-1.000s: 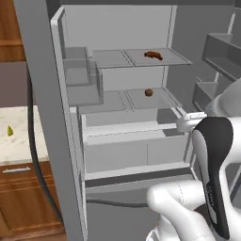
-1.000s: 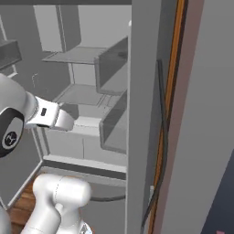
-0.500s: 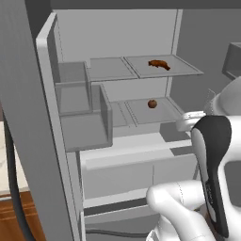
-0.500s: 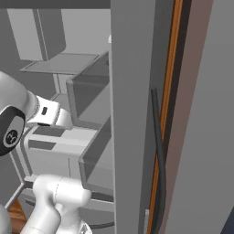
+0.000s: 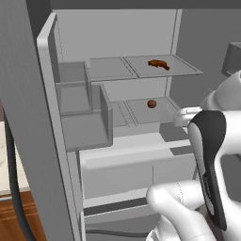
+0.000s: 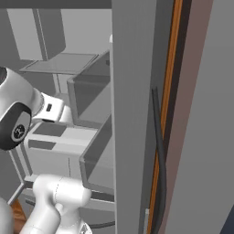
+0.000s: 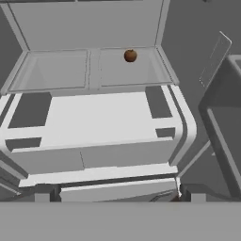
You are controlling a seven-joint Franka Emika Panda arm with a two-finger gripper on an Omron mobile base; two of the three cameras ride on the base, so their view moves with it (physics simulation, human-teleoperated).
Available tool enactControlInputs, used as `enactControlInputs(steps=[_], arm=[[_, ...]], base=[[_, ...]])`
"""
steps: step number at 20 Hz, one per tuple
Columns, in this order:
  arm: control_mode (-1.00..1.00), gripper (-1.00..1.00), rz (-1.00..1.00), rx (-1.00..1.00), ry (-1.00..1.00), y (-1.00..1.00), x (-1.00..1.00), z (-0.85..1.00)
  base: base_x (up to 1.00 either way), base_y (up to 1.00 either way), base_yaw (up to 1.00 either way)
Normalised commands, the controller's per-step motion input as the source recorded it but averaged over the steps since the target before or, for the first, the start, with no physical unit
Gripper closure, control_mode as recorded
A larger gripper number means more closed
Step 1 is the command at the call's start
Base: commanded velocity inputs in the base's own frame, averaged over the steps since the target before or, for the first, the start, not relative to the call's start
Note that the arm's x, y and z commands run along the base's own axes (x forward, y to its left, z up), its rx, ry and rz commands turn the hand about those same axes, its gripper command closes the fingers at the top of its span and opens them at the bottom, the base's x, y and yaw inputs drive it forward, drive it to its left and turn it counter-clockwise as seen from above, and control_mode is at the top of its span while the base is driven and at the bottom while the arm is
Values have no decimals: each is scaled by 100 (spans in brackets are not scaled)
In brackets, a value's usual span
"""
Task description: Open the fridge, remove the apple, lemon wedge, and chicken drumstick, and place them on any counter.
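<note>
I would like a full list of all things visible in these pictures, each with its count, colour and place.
fridge: one, grey, doors open, inner shelves facing the robot.
chicken drumstick: one, reddish-brown, on the upper right shelf.
apple: one, dark reddish-brown, on the shelf below the drumstick, near the back; also in the hand view.
door bins: at least four, grey, on the inside of both doors.
door handles: two, dark, long and vertical, one on each door's edge.
crisper drawers: light grey, below the apple's shelf.
counter: a cream strip at far left, wooden cabinet under it.
arm: one, white with dark joints, lower right of the left base view.
gripper: one, open, holding nothing.
</note>
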Motion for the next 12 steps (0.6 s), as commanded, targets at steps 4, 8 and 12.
enactControlInputs(steps=[4,8,12], arm=[[-100,-100,0,2,-4,-1,39,3],[-100,-100,-1,0,-9,0,37,24],[-100,-100,-6,0,-1,-3,34,47]], base=[[0,0,0],[0,0,0],[0,0,0]])
